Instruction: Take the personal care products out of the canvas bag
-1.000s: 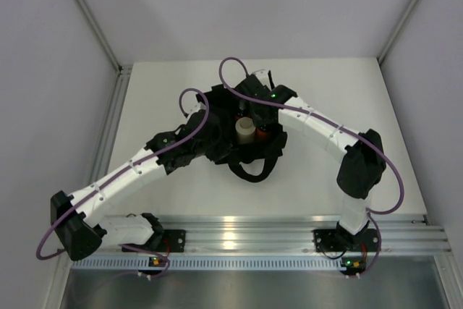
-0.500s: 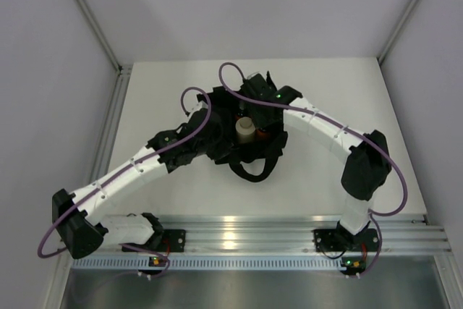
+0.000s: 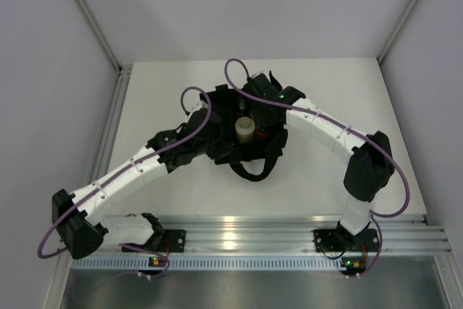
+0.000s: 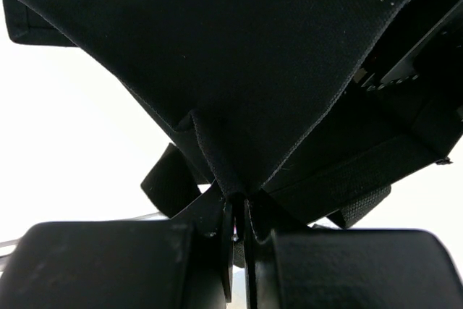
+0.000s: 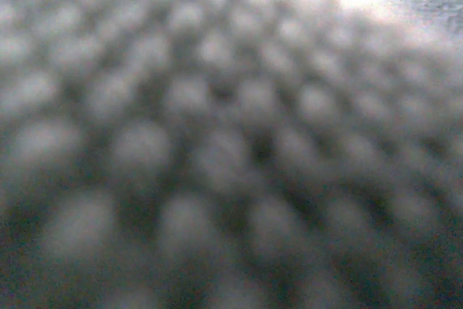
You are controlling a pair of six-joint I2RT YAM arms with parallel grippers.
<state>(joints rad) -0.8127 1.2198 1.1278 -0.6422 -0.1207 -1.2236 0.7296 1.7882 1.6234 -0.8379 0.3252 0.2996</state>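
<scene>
The black canvas bag [image 3: 249, 151] sits mid-table, its mouth open upward. A cream-white cylinder bottle [image 3: 245, 129] stands inside it, with a bit of orange bottle [image 3: 262, 134] beside it. Another bottle with a grey top shows behind the cream one. My left gripper [image 3: 205, 122] is shut on the bag's left rim; in the left wrist view the fabric edge [image 4: 217, 164] is pinched between the fingers [image 4: 228, 244]. My right gripper [image 3: 259, 110] reaches into the bag from the far side, its fingertips hidden. The right wrist view shows only blurred woven fabric [image 5: 217, 150] pressed against the lens.
A loop handle [image 3: 249, 170] hangs off the bag's near side on the white table [image 3: 166, 85]. Grey walls enclose the table on the left, back and right. An aluminium rail [image 3: 246, 236] runs along the near edge.
My right arm has moved a little down and to the right. My left arm and the bag have held still.
</scene>
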